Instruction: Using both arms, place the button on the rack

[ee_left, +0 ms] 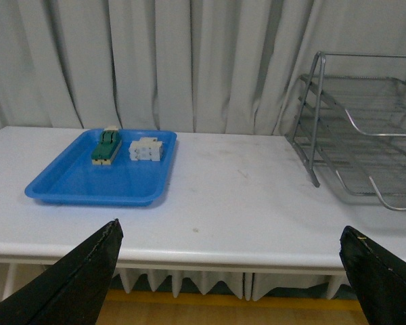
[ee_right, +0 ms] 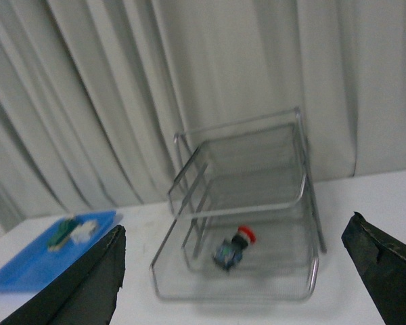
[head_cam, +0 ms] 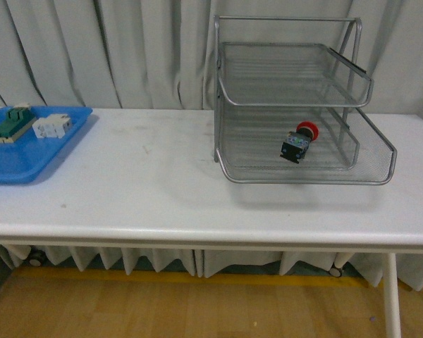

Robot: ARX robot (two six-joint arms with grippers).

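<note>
Nearest the wrist cameras, the left hand (ee_left: pixel 230 229) has its fingers spread wide apart with nothing between them. The right hand (ee_right: pixel 237 223) is spread wide and empty as well, though its picture is blurred. Neither arm shows in the front view, so both look to be pulled well clear of the tabletop (head_cam: pixel 148 190).

Out at about 10 o'clock sits a blue tray (head_cam: pixel 21 172) holding a green block (head_cam: pixel 12 121) and a white block (head_cam: pixel 51 126) side by side. At about 1 o'clock stands the rack (head_cam: pixel 307 179). The button (head_cam: pixel 298 143) lies tipped on its side on the mesh of the lowest tier, with its red cap pointing toward the back.

Judging from this, the button rests in the rack and no hand holds it.
</note>
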